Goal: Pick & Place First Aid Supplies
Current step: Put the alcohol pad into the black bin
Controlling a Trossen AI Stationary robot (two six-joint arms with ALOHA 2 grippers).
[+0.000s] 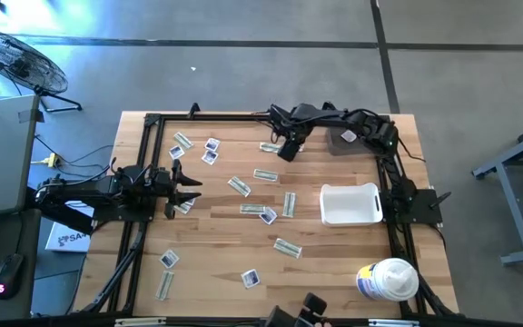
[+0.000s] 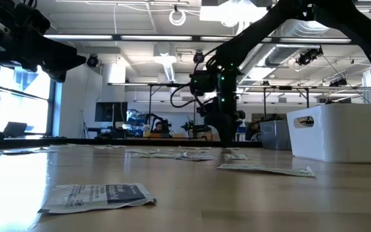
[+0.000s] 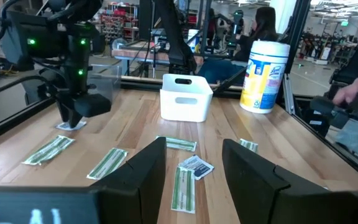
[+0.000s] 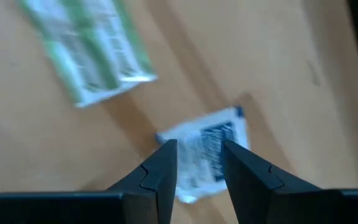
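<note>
Fingers of the right gripper [image 4: 194,163] stand spread astride a square sachet [image 4: 207,155]; left gripper [image 3: 192,168] fingers spread.

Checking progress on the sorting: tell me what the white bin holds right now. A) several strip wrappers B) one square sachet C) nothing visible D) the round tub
C: in the high view the white bin shows only its bare white inside, while the packets lie scattered on the table.
</note>
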